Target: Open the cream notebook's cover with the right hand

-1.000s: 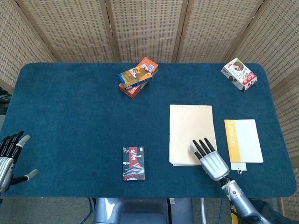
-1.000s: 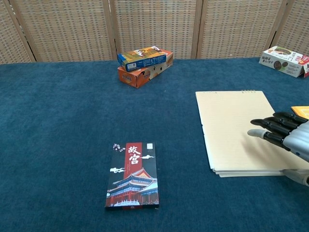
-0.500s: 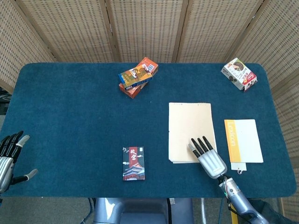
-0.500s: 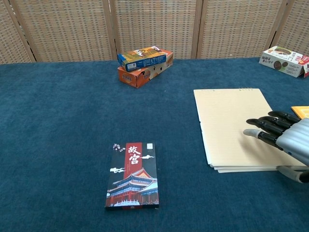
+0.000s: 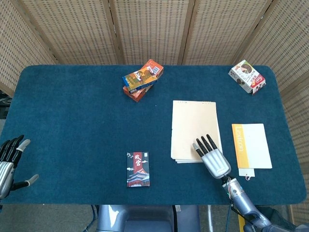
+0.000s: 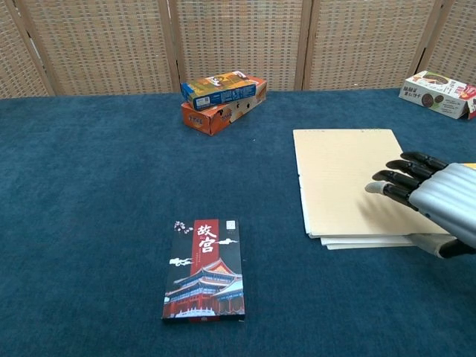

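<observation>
The cream notebook [image 5: 192, 128] [image 6: 344, 175] lies closed and flat on the blue table, right of centre. My right hand [image 5: 211, 157] [image 6: 426, 201] is at the notebook's near right corner, its fingers on the cover and its thumb under the edge. The notebook's edge is gripped in it. At the table's near left corner my left hand [image 5: 8, 162] hangs with fingers apart and empty; the chest view does not show it.
An orange-and-white booklet [image 5: 251, 145] lies just right of the notebook. A dark pictorial booklet [image 5: 138, 169] [image 6: 204, 269] sits near the front centre. Two stacked boxes [image 5: 142, 79] [image 6: 222, 100] stand at the back centre, a snack box [image 5: 246, 76] [image 6: 437, 83] at the back right.
The right hand has pushed forward and slightly left on the notebook, and the notebook has slid away from me and to the left with it. The left hand stays put.
</observation>
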You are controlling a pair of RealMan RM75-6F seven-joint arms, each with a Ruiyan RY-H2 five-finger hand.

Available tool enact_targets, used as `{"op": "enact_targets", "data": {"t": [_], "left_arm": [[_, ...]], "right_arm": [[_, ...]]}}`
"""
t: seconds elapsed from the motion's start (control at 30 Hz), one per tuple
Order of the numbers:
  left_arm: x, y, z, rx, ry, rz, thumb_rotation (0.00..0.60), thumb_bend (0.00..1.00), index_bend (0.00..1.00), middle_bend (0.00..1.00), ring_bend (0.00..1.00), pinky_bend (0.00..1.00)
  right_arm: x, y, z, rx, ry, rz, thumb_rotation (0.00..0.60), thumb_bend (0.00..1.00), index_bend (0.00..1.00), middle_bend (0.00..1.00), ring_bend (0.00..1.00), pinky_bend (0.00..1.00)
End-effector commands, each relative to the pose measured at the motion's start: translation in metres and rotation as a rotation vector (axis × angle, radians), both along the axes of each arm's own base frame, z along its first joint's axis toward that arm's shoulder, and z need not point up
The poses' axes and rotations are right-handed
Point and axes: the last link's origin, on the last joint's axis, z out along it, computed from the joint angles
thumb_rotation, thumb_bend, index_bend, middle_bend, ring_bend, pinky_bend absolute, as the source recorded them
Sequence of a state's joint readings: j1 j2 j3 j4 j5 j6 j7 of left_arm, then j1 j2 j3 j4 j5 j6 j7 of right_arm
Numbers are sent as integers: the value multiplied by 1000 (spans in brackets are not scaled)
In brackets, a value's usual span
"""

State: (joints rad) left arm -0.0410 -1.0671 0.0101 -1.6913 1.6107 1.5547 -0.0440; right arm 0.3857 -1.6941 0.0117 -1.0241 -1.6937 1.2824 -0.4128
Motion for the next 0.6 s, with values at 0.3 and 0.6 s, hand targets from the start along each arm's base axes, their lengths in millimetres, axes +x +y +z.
{"op": "enact_targets", "data": {"t": [0.3,0.6], "left_arm": [[0,1,-1,-2,5,3,600,0,0,0,0,0],[0,2,-2,-2,8,6,600,0,0,0,0,0]], "right_arm": [[2,-15,-1,-40,-40,-10,600,775,153,169,120,33],[1,-22,-5,-35,-37,-32,600,775,165,206,144,33]]}}
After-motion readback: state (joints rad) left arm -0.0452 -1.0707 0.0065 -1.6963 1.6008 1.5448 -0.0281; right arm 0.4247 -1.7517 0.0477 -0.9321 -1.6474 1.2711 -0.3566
